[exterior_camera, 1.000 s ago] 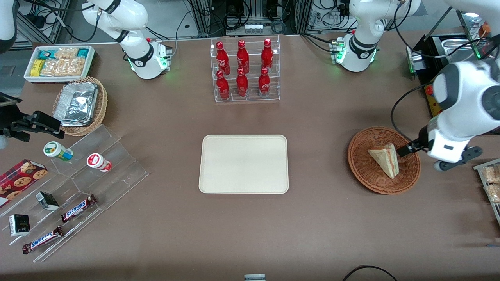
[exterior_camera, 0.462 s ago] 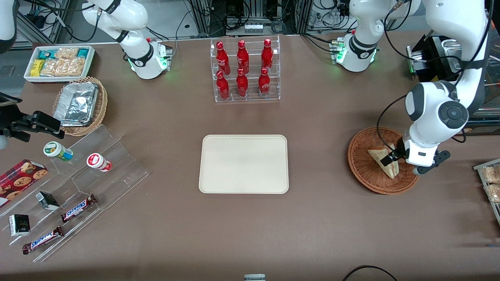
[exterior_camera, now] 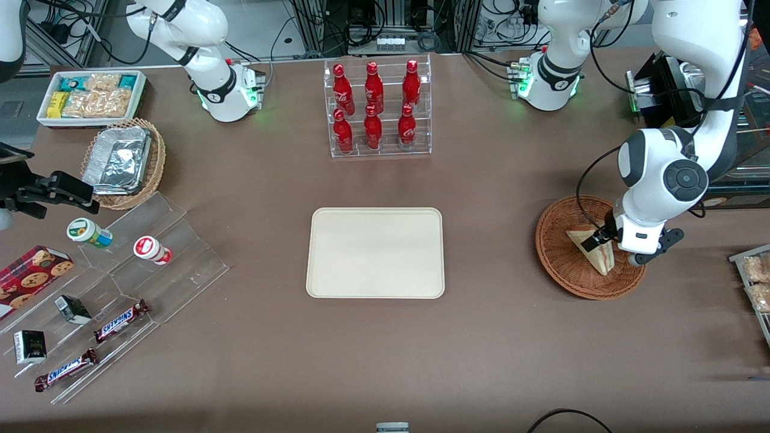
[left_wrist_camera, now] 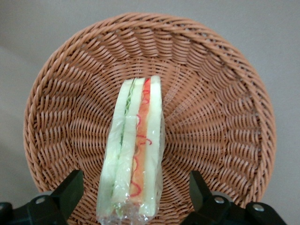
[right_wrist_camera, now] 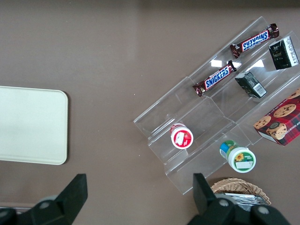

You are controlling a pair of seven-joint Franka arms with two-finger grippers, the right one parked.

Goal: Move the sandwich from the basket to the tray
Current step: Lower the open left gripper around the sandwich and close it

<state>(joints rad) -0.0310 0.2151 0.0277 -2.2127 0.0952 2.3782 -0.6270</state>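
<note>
Grasp step: the open end effector (left_wrist_camera: 133, 197) straddles the plastic-wrapped white-bread sandwich wedge (left_wrist_camera: 134, 154) inside the reddish-brown round wicker basket (left_wrist_camera: 225, 117), and judging by that, closing comes next.

Even, bright overhead light fills the room, leaving soft shadows under the tray (exterior_camera: 376, 252) and the basket (exterior_camera: 562, 273). Foil containers (exterior_camera: 117, 159) throw back glare. At the gripper (left_wrist_camera: 133, 199), the sandwich (left_wrist_camera: 136, 154) wrap glistens; its black fingers (left_wrist_camera: 70, 192) look soft, the weave crisp.
</note>
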